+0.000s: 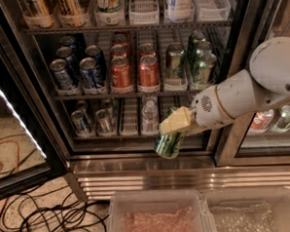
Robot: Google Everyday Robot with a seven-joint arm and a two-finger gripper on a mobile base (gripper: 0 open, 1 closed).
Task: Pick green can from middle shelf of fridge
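Nearest the viewer, two clear plastic bins (154, 199) sit side by side on the floor. The left one holds something pale and pinkish, the right one (251, 196) crumpled clear material; neither can be identified. Black cables (58, 224) loop across the speckled floor to their left.

Above the bins, a white robot arm reaches in from the right. Its gripper (177, 122) hangs in front of the open fridge (138, 179), level with the lowest tier. The jaws are closed around the upper part of the green can (169, 143), which tilts with its base towards the viewer, clear of every shelf.

The can is likely light, smooth-walled and rigid if full. It may be slick if chilled, so a firm hold across the middle of the body would suit it best.

Behind, the lowest tier holds clear water bottles (149, 115). Above it, the middle shelf (129, 94) carries lanes of blue cans (89, 72), orange-red cans (148, 71) and more green cans (175, 60). On the top tier, white baskets (144, 8) hold tall bottles.
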